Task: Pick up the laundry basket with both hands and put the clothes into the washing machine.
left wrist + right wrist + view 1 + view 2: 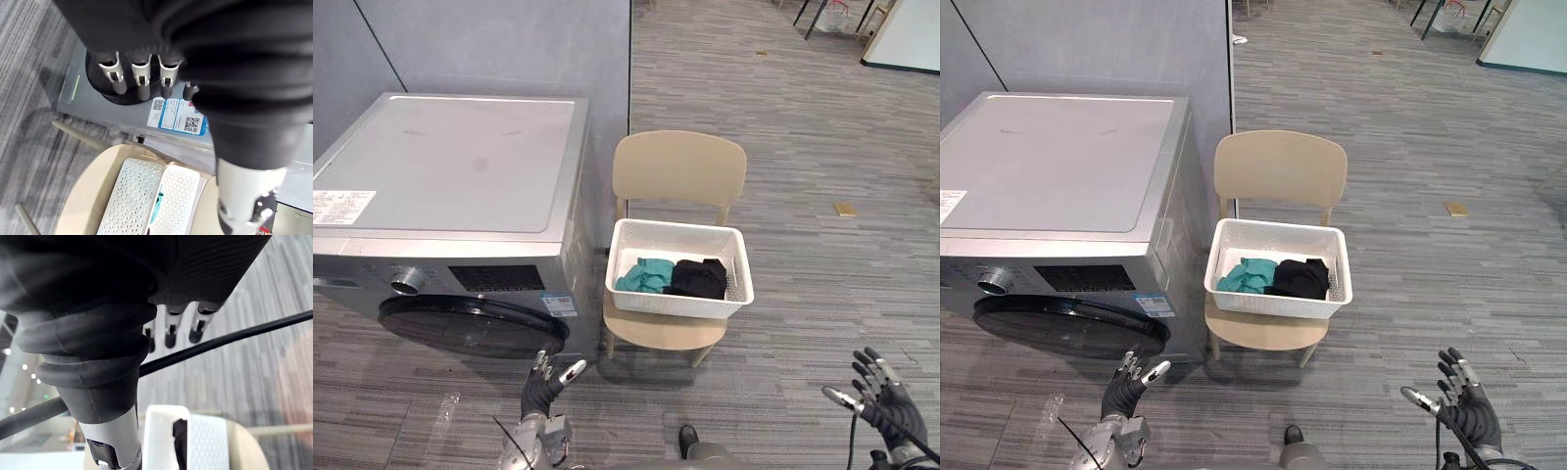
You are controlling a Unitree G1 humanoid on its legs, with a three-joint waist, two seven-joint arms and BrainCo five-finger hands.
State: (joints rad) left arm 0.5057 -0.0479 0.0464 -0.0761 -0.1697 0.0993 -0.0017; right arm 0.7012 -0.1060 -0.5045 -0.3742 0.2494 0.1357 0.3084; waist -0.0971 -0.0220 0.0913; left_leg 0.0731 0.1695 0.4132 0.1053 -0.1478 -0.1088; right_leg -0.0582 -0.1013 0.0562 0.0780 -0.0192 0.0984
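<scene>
The white laundry basket (677, 304) sits toward the back edge of a beige chair (678, 168) seat beside the washing machine (450, 166), holding 2 garments, teal (644, 276) and black (697, 278). The left hand (543, 384) and right hand (886, 392) hang low, fingers spread, empty.

Left hand (542, 390): dark ribbed cover (234, 73), silver fingers (141, 74), dark tips.
Right hand (891, 401): dark ribbed cover, silver fingers, dark tips.

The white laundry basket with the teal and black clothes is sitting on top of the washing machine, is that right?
No. The white laundry basket with the teal and black clothes sits on the beige chair beside the washing machine, as the left eye view shows.
</scene>
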